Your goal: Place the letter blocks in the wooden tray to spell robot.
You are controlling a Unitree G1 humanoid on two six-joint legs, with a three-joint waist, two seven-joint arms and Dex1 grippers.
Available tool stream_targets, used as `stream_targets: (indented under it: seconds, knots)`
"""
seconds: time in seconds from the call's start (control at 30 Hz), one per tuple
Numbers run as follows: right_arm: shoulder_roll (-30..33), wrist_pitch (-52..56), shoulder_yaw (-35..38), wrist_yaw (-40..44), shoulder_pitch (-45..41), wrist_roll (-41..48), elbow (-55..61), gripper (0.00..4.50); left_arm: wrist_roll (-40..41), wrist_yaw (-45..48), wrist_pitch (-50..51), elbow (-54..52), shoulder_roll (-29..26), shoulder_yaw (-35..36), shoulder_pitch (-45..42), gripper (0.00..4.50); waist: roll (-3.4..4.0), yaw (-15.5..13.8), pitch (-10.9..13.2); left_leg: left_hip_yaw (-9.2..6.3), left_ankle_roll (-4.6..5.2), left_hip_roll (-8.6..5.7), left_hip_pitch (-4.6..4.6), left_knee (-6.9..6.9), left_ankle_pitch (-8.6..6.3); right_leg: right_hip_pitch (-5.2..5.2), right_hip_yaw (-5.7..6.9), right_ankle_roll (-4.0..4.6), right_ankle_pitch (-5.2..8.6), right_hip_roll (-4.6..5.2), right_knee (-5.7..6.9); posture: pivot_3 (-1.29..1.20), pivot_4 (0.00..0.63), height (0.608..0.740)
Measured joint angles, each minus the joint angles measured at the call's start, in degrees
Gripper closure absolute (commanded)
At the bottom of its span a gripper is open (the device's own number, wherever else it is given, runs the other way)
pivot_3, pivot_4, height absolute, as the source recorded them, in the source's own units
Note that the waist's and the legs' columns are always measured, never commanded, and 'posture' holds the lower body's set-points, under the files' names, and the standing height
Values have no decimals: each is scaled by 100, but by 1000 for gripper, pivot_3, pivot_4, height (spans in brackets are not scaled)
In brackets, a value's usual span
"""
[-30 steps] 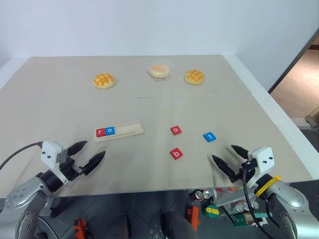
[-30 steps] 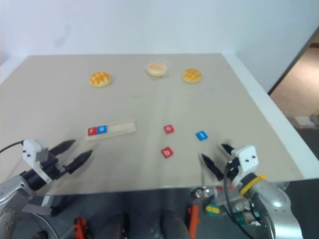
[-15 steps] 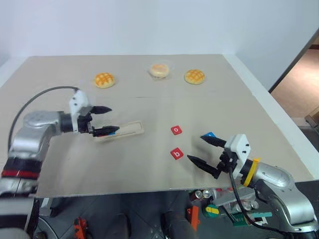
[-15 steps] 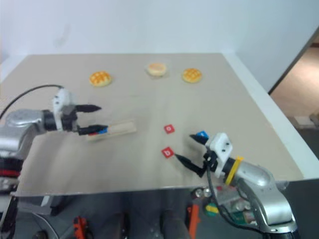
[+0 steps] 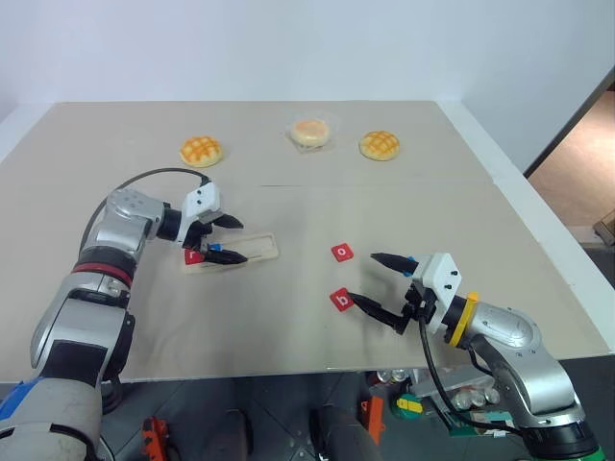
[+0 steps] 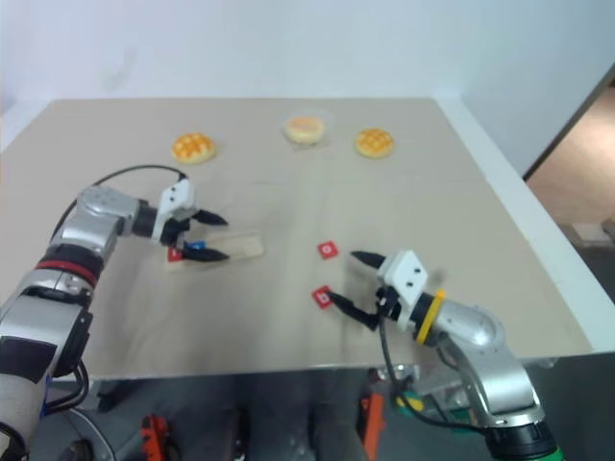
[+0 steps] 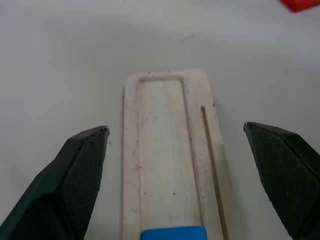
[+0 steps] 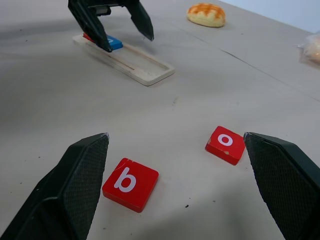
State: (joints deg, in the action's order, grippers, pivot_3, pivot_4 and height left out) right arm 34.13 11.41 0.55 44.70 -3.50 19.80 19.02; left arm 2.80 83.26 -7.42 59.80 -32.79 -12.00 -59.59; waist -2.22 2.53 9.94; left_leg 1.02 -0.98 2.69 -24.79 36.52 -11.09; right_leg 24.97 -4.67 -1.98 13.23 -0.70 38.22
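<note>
The wooden tray [image 5: 232,253] lies left of centre on the table [image 5: 404,206] holding r and o, my open left gripper [image 5: 231,240] has just swung over it, and my open right gripper [image 5: 373,280] has closed in beside the red b block [image 5: 340,300], next to place.

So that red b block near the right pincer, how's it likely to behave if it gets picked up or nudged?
The red b block looks like a stiff, flat tile, so it probably won't bend or roll. Lying flat on the table, it likely slides when nudged. Its thin edges may make gripping fiddly for the open right pincer.
</note>
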Motion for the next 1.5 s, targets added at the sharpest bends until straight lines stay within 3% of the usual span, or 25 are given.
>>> stream_targets:
  seconds: [0.23,1.03,1.13,1.2,1.5]
  knots:
    - [-128,-88,0,-148,369,-117,12,24,-244,-75,-325,236,81,24,24,0,0,6,0,0,-1,0,4,11,1,-5,-2,-2,-12,0,4,0,150,739]
    - [-138,-157,0,-213,368,-148,12,24,-469,-414,-507,450,86,119,50,0,0,3,0,-1,1,0,10,18,5,-12,-1,-3,-19,0,11,0,150,739]
    - [-137,-151,-2,-201,317,-146,2,0,-469,-372,-285,535,87,153,50,831,0,9,-1,3,1,0,15,19,5,-13,-5,-3,-19,-1,15,0,150,739]
    - [-136,-140,-3,-148,214,-137,-1,0,-385,-293,62,642,92,302,43,1112,-4,21,-4,2,1,1,20,21,5,-16,-5,-3,-19,-3,20,0,150,739]
    - [-137,-128,-3,-119,191,-140,-1,0,-434,-263,337,663,92,373,38,1112,-4,26,-5,1,1,2,71,19,5,-62,-5,6,-10,-5,40,0,150,739]
